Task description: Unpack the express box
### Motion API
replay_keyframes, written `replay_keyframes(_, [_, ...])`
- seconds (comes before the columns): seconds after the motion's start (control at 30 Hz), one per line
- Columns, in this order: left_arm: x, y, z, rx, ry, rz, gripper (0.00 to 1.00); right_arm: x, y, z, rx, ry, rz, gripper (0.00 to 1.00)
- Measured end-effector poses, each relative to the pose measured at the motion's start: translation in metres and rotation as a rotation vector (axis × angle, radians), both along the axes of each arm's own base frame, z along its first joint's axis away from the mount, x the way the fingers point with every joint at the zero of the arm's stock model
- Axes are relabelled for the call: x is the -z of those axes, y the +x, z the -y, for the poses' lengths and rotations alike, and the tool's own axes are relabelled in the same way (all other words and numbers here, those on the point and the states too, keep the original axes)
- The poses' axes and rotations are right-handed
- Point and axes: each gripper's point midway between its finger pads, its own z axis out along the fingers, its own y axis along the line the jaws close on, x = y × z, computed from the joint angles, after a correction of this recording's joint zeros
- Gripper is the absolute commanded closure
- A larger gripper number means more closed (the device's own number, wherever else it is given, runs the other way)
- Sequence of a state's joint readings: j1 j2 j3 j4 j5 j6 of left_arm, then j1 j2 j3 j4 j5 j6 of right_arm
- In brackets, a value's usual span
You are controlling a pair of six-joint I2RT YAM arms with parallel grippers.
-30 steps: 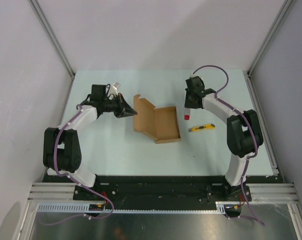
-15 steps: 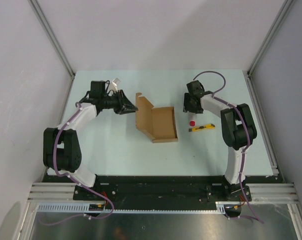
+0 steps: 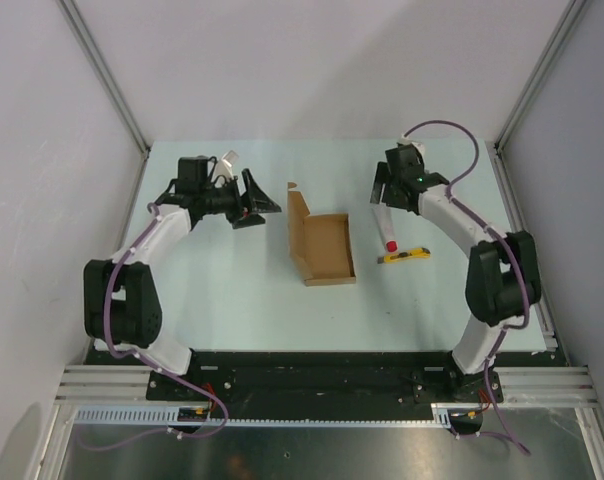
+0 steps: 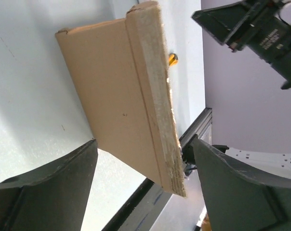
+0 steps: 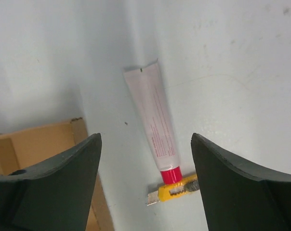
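Observation:
The express box [image 3: 327,250] lies open mid-table, its flap lid [image 3: 298,222] standing up along the left side. My left gripper [image 3: 261,207] is open just left of the flap and touches nothing. In the left wrist view the flap [image 4: 117,96] stands ahead of the spread fingers [image 4: 44,185], apart from them. My right gripper [image 3: 381,194] is open above the white tube [image 3: 385,229]. The right wrist view shows the tube [image 5: 152,120] flat on the table below the open gripper [image 5: 145,139], with a corner of the box [image 5: 37,144] at the left.
A yellow-black utility knife [image 3: 404,256] lies right of the box, touching the tube's red cap [image 5: 170,175]. Aluminium frame posts and grey walls close in the table at the back and both sides.
Both grippers opened. The left let go of the flap and rose a little; the flap now stands more upright. The right released the tube, which now lies on the table by the knife.

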State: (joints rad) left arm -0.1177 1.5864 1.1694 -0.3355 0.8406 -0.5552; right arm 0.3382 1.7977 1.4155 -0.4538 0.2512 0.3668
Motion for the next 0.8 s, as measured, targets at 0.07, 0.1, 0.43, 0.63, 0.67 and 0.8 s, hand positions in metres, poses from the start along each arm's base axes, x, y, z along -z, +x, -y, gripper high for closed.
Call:
replay_keyframes(0.07, [-0.007, -0.001, -0.003, -0.009, 0.000, 0.016, 0.08, -0.024, -0.003, 0.006, 0.040, 0.009, 0.048, 0.19])
replay_keyframes(0.1, [-0.014, -0.002, -0.006, -0.017, -0.001, 0.034, 0.03, -0.037, -0.006, 0.008, 0.055, 0.013, 0.072, 0.19])
replay_keyframes(0.43, [-0.111, -0.049, -0.039, -0.134, 0.017, 0.367, 0.00, -0.152, -0.073, 0.033, 0.215, 0.111, 0.314, 0.18])
replay_keyframes(0.63, [-0.154, -0.087, -0.047, -0.193, 0.023, 0.539, 0.00, -0.184, -0.128, 0.050, 0.263, 0.178, 0.408, 0.17])
replay_keyframes(0.67, [-0.154, -0.091, -0.047, -0.196, 0.017, 0.538, 0.00, -0.188, -0.132, 0.050, 0.259, 0.184, 0.418, 0.17])
replay_keyframes(0.8, [-0.144, -0.098, -0.047, -0.210, -0.002, 0.495, 0.00, -0.198, -0.145, 0.049, 0.242, 0.201, 0.444, 0.17])
